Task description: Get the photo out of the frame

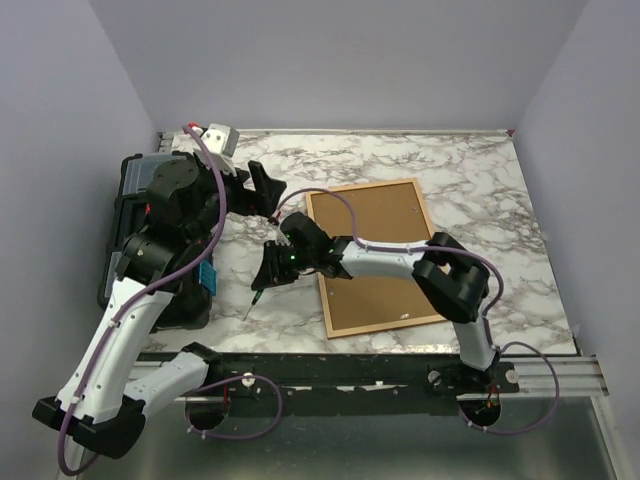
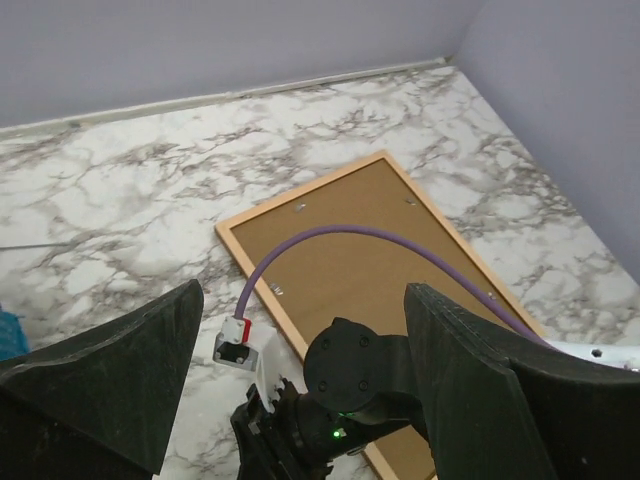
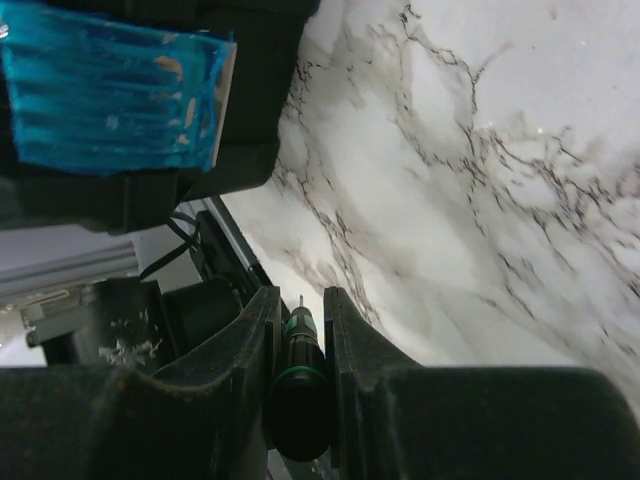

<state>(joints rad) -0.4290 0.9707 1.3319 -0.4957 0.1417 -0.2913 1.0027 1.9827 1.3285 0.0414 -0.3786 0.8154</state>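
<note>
The frame (image 1: pixel 360 187) lies face down on the marble table, its thin orange-brown edge (image 2: pixel 300 189) around a plain brown backing board (image 1: pixel 385 215). The photo is hidden. My right gripper (image 1: pixel 270 268) is just left of the frame's near-left side, low over the table. Its jaws (image 3: pixel 298 295) are shut on a black screwdriver with a green ring (image 3: pixel 298 350), whose tip (image 1: pixel 250 310) points down at the marble. My left gripper (image 1: pixel 255 198) hangs higher, left of the frame's far corner. It is open, with nothing between its fingers (image 2: pixel 120 370).
A black toolbox (image 1: pixel 125 240) stands along the table's left edge, behind my left arm. A blue part (image 3: pixel 110 95) is fixed to the toolbox's side. The right arm and its purple cable (image 2: pixel 340 235) cross over the backing board. Walls close in the table on three sides.
</note>
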